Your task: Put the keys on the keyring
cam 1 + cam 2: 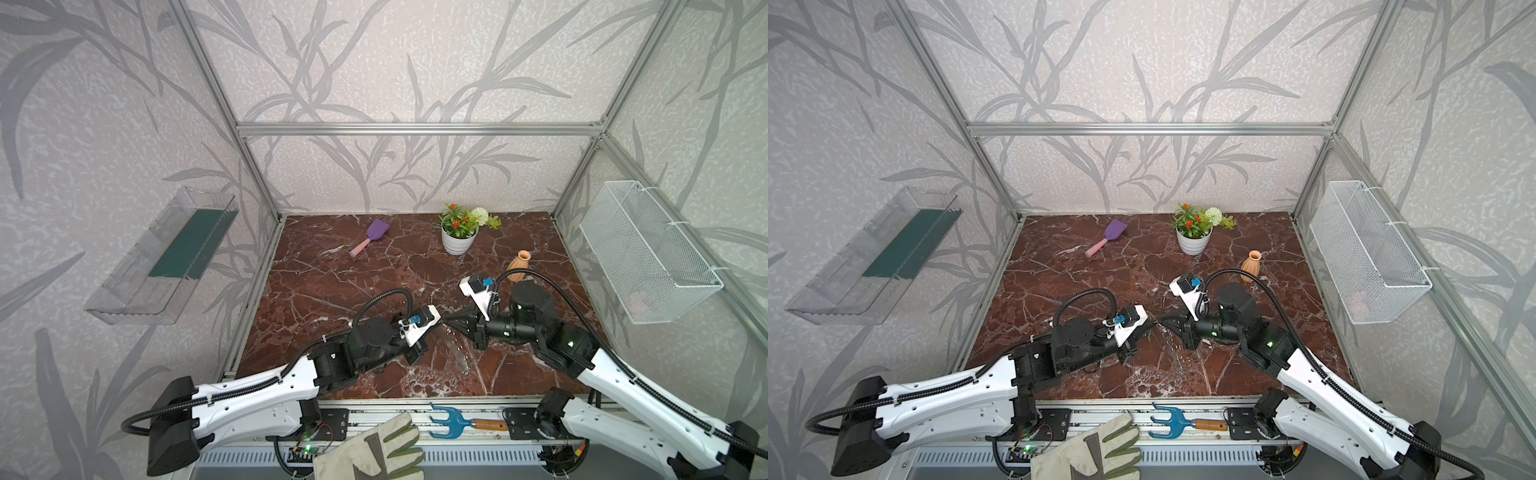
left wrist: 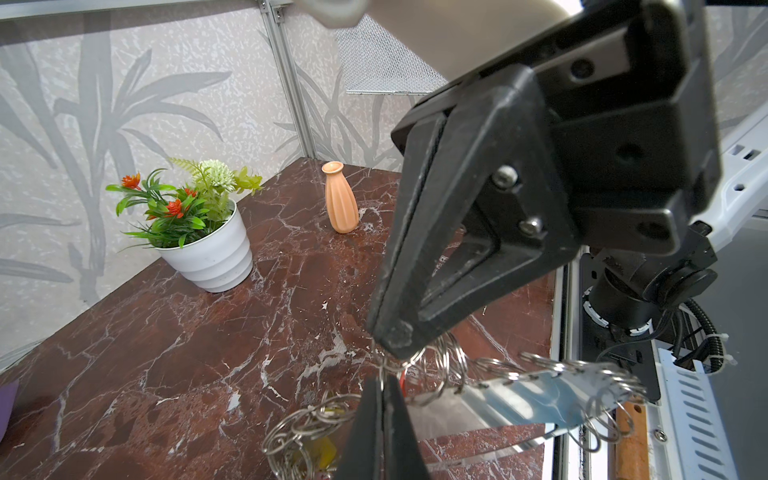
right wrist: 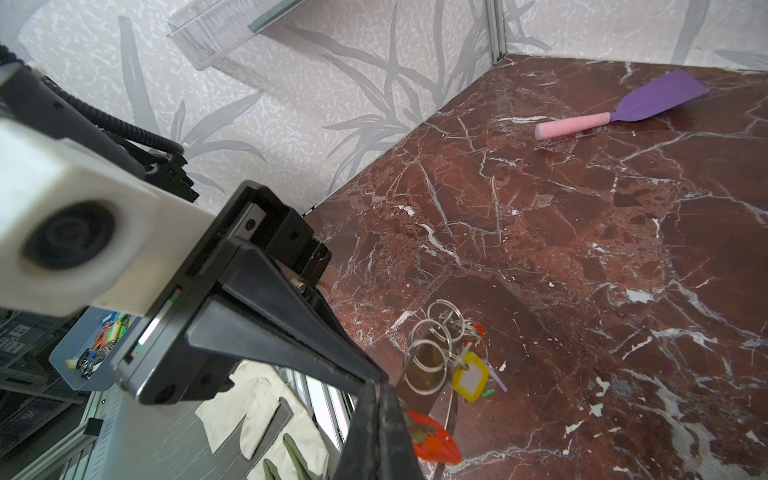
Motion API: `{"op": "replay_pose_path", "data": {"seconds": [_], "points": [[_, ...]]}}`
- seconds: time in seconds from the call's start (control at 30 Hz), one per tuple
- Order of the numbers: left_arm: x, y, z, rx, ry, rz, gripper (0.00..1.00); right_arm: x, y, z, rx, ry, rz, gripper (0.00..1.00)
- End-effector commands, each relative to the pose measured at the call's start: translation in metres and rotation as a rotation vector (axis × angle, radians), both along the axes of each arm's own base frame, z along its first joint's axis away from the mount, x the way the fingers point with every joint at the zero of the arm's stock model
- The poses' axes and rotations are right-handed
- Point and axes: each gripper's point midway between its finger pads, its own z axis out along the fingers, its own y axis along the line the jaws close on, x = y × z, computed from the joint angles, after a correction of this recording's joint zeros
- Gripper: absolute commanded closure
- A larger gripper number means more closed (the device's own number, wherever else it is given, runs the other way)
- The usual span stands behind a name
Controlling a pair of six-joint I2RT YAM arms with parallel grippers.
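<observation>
- Left gripper (image 2: 381, 380) is closed, pinching a ring of the keyring (image 2: 536, 403). In a top view the band runs from the tips toward lower centre.
- Right gripper (image 1: 451, 323) is closed, tip to tip with the left. The red key (image 3: 432, 436) sits just beside its tips.
- Yellow key (image 3: 469, 376) dangles among the rings.
- Hidden: I cannot tell whether the red key's loop is gripped or threaded.

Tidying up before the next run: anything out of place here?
A work glove droops over the front rail and a blue hand rake lies on it, both off the marble table. Nothing looks spilled or broken.
</observation>
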Motion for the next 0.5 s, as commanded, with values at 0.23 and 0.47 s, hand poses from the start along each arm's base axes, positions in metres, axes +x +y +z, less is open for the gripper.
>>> {"op": "replay_pose_path", "data": {"seconds": [0.23, 0.47], "points": [[-0.009, -0.006, 0.036, -0.102, -0.028, -0.065, 1.00, 0.002, 0.003, -0.009, -0.056, -0.024, -0.005, 1.00], [-0.018, -0.006, 0.033, -0.079, -0.015, -0.108, 1.00, 0.005, 0.001, -0.007, -0.067, -0.040, -0.024, 1.00]]}}
